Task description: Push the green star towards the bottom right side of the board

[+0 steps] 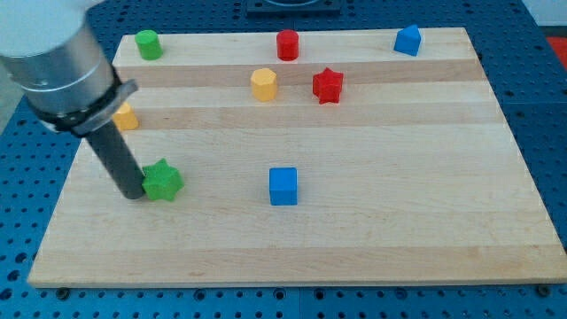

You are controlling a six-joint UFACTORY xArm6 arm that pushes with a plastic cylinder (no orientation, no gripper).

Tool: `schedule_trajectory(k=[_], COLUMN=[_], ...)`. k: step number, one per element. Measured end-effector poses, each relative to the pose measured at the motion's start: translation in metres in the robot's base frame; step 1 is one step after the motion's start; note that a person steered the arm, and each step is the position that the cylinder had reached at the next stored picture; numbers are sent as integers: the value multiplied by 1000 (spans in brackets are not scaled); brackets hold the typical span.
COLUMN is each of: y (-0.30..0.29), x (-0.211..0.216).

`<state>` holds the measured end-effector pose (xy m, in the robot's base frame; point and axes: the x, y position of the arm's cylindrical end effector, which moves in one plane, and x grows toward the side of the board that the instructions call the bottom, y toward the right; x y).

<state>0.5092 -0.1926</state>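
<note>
Nearest the view's bottom, the wooden board [354,257] is bare along its front strip. Next row up: my tip [133,195] sits on the board, touching or just beside the green star [163,182] on the star's left side. No gripper on this rig, just the rod, so nothing is open, closed or grasping; contact is a plain side push. That placement makes sense: tip on the star's left means a push drives it rightwards, and I'd judge it needs a slight shift to the star's upper-left to add the downward component toward the bottom right corner. The star is in the left half, roughly mid-depth, well apart from the target corner. The blue cube [283,186] sits to the star's right in about the same row, so a straight rightward push risks hitting it. Further back: an orange block [126,116], partly hidden behind the rod, shape unclear; a yellow hexagon-like block [264,84]; a red star [328,85]. Far edge: green cylinder [147,44], red cylinder [288,44], blue block [407,40], shape hard to read. Arm body is cut off at the top left.
</note>
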Motion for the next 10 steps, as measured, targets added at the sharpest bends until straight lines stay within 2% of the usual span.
schedule_trajectory(k=[2,3,5,10], y=[45,63,74,173], x=[-43,-41,-12,26])
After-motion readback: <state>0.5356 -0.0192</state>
